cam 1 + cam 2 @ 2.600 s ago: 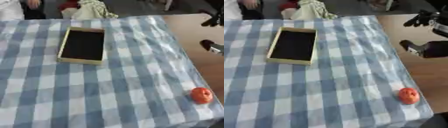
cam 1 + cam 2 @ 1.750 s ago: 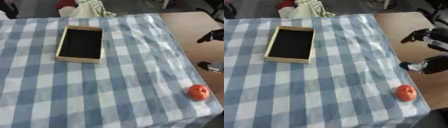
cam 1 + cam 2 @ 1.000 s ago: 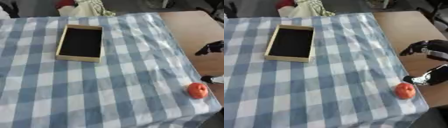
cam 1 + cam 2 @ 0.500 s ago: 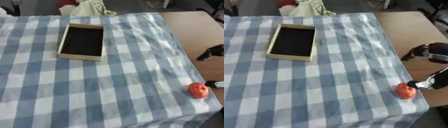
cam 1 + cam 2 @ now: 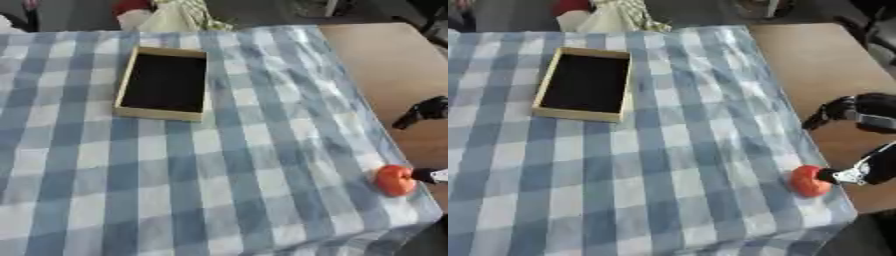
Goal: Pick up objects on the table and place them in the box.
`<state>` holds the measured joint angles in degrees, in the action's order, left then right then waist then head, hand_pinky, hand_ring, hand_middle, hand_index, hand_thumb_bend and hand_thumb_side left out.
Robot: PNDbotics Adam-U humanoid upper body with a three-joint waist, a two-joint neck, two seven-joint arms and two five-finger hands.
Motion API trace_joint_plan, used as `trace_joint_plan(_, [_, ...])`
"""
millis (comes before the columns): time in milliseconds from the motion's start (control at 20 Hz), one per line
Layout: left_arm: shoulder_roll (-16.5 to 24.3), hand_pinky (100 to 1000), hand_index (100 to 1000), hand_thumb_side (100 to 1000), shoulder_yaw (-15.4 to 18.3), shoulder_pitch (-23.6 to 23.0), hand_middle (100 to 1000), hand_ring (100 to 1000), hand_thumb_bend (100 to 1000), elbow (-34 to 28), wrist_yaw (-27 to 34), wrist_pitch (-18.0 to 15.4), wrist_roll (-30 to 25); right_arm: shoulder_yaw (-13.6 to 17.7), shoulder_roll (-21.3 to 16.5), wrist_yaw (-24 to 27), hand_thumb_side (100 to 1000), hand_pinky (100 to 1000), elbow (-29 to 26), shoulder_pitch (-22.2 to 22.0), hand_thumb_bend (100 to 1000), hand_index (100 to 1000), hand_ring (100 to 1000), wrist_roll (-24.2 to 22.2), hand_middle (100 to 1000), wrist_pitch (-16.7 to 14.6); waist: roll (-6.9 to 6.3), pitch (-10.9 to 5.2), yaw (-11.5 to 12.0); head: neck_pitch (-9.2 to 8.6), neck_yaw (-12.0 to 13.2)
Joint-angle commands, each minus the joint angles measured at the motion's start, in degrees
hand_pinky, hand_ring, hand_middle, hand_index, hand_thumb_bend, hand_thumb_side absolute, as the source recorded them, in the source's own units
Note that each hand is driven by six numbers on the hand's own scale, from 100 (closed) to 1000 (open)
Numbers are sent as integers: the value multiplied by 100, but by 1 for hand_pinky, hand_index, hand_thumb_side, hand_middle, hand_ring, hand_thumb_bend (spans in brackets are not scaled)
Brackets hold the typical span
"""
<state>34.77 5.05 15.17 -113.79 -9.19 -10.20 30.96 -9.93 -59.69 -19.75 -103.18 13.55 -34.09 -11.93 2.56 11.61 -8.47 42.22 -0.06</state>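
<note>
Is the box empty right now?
Empty: the box shows only its dark bottom inside, and the red fruit lies on the cloth near the table's right edge.

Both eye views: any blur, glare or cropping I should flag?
Left eye view: soft all over, some glare on the cloth's upper right part; the right hand is cropped by the frame edge. Right eye view: equally soft, but the hand shows more fully beside the red fruit; the box interior reads flat black, no detail.

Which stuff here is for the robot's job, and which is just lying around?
For the job:
red round object, near the cloth's right edge
empty box
right hand, reaching the red object

Just lying about:
checked tablecloth
bundle of fabric beyond the table
</note>
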Motion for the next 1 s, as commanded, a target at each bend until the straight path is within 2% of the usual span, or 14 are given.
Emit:
trace_joint_plan(50, [181,790,830,691,11,61,751,789,584,-80,-2,2,-24,59,-81,-56,492,825,52,17,331,873,814,74,743,-15,-11,-66,3,35,-42])
trace_joint_plan(100, [180,790,830,691,9,65,751,789,584,-80,-1,2,-31,59,-57,-112,507,823,77,17,342,872,809,115,739,-4,-16,-62,4,32,-49])
trace_joint_plan(400, [164,789,830,692,5,79,746,788,582,-80,0,11,-68,8,115,-248,470,807,275,-17,314,865,787,283,720,12,-50,-35,13,24,-74])
trace_joint_plan(1000, [156,788,829,694,3,99,739,786,576,-80,3,36,-120,-19,183,-183,454,807,431,-78,309,868,787,181,719,-6,-85,0,0,21,-96])
